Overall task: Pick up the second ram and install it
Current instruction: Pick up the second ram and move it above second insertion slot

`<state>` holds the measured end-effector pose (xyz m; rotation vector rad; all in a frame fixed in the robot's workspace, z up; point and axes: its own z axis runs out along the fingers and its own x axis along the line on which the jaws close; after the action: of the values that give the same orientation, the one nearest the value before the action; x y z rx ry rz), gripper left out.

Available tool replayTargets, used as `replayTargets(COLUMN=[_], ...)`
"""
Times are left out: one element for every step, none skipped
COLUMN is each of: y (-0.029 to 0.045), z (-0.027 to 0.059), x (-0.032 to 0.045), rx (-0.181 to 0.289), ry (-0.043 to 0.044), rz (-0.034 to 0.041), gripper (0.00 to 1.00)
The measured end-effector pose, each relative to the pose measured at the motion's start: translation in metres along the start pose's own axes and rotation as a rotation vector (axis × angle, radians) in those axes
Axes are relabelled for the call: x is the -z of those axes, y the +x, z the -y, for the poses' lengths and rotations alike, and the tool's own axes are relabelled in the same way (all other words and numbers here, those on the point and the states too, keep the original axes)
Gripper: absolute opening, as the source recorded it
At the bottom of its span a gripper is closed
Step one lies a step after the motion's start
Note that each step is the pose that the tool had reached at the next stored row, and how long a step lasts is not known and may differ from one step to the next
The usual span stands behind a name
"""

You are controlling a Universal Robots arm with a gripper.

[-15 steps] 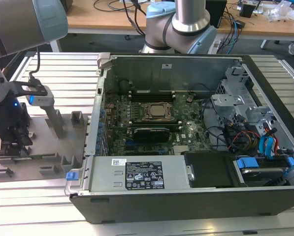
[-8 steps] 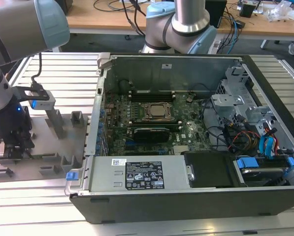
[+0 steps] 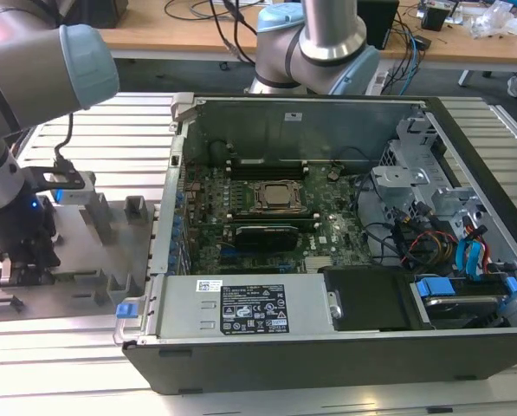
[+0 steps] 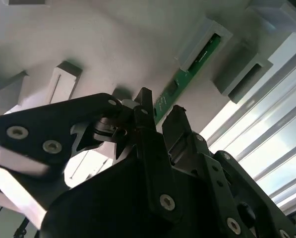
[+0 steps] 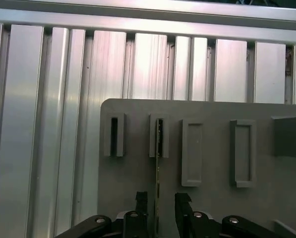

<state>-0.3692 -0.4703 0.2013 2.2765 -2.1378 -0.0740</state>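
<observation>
The second ram (image 5: 158,163) is a thin green stick standing on edge in the grey holder tray (image 5: 212,109), one end in a slotted block. It also appears as a green strip (image 4: 187,69) running into a block in the second wrist view. My gripper (image 5: 160,203) is open and straddles the near end of the stick, one dark finger on each side with a small gap to each. The second wrist view shows the same straddle, with the gripper (image 4: 160,106) around the stick. In the exterior view my gripper (image 3: 20,260) hangs low over the tray (image 3: 93,251) at the exterior view's left.
The open computer case (image 3: 327,217) lies to the exterior view's right of the tray, with the green motherboard (image 3: 267,208) and its processor socket (image 3: 275,198) inside. Cables and drive cages (image 3: 449,234) fill its far side. Ribbed aluminium table (image 5: 38,124) surrounds the tray.
</observation>
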Motion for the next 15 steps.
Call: replayTargets(y=[0.0, 0.0, 0.0, 0.0, 0.0, 0.0, 0.0, 0.0, 0.0, 0.0, 0.0, 0.0, 0.0, 0.0, 0.0], z=[0.0, 0.0, 0.0, 0.0001, 0.0001, 0.0001, 0.0001, 0.0001, 0.0, 0.0001, 0.0001, 0.0001, 0.0001, 0.0001, 0.0001], x=[-0.0013, -0.0013, -0.0013, -0.0013, -0.0013, -0.0013, -0.0013, -0.0013, -0.0013, -0.0013, -0.0013, -0.0013, -0.0013, -0.0013, -0.0013], rx=[0.0, 0.0, 0.0, 0.0, 0.0, 0.0, 0.0, 0.0, 0.0, 0.0, 0.0, 0.0, 0.0, 0.0, 0.0], ry=[0.0001, -0.0001, 0.0001, 0.0001, 0.0002, 0.0002, 0.0003, 0.0003, 0.0002, 0.0003, 0.0004, 0.0004, 0.0004, 0.0004, 0.0005], rz=[0.0002, 0.0005, 0.0014, 0.0021, 0.003, 0.0037, 0.004, 0.0044, 0.0048, 0.0052, 0.0056, 0.0063, 0.0067, 0.0072, 0.0077], gripper=[0.36, 0.36, 0.36, 0.36, 0.35, 0.15, 0.15, 0.14, 0.14, 0.14, 0.14, 0.14, 0.14, 0.14, 0.14])
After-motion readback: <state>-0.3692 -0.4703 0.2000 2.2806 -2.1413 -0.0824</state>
